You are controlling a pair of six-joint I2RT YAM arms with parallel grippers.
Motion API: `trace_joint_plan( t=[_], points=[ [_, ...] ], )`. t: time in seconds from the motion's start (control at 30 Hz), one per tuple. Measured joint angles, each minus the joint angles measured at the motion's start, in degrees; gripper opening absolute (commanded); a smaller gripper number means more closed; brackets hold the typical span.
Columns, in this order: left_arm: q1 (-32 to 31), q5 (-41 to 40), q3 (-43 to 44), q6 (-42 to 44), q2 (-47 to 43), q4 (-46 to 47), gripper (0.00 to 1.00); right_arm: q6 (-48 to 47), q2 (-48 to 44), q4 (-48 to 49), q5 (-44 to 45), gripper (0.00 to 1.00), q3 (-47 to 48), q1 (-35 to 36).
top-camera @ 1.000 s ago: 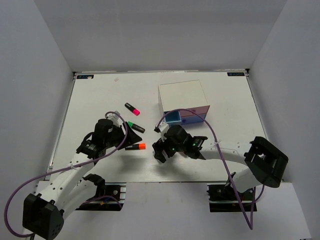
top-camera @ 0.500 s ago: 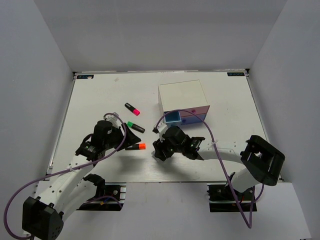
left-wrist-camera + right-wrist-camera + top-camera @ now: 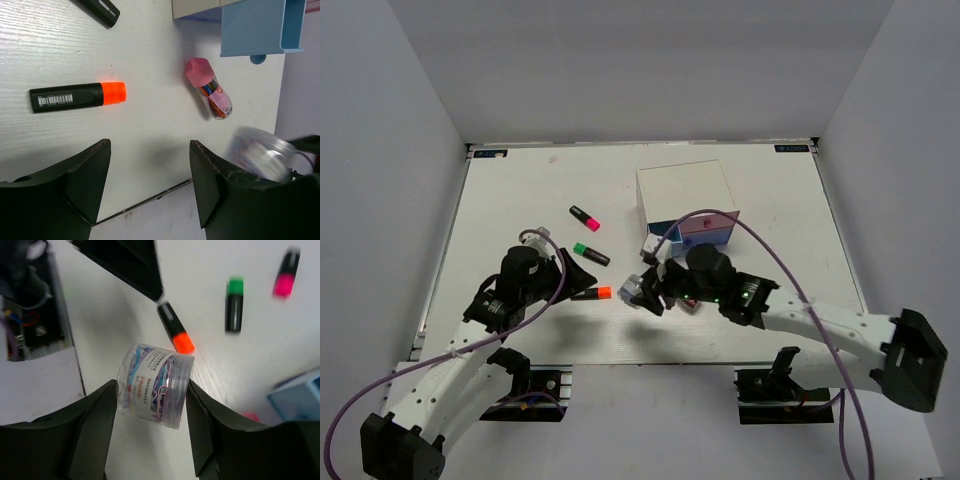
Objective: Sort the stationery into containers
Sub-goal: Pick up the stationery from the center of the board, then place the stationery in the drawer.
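transport is the step in hand, by my reading: the right hand [image 3: 150, 390] is clamped on a small clear tub of paper clips [image 3: 156, 382], held above the worktop [image 3: 520, 190] near the orange highlighter [image 3: 592, 293]. the tub is stubby and tilted, its lid end apparently against one finger. next it wants swinging over the open light-blue drawer [image 3: 255, 30] and letting go. the left hand [image 3: 149, 150] gapes wide and empty by that highlighter, which lies flat, its cap pointing toward the tub.

Orange-capped highlighter [image 3: 75, 96], left of pink gadget [image 3: 207, 88]: white barcode label on black barrel, digits too small. Clip jar [image 3: 155, 385], near gadget: printed label, characters illegible. Nothing readable as words.
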Motion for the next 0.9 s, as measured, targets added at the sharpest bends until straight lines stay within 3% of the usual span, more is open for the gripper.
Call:
trace_joint_plan(
  t=[0.2, 0.27, 0.47, 0.9],
  points=[
    [0.00, -0.22, -0.24, -0.48, -0.87, -0.39, 0.74, -7.72, -11.45, 1.49, -9.97, 0.23, -1.79, -0.04],
    [0.00, -0.22, -0.24, -0.61, -0.92, -0.50, 0.74, -9.33, -12.35, 1.66, -11.04, 0.14, -1.97, -0.02],
    [0.00, -0.22, -0.24, -0.70, -1.27, -0.48, 0.74, -16.41, -10.95, 3.98, -6.03, 0.06, -1.73, -1.73],
    [0.00, -0.17, -0.74, -0.79, -2.19, -0.33, 0.74, -27.15, -5.86, 4.70, -2.12, 0.04, 4.04, -12.61]
  ],
)
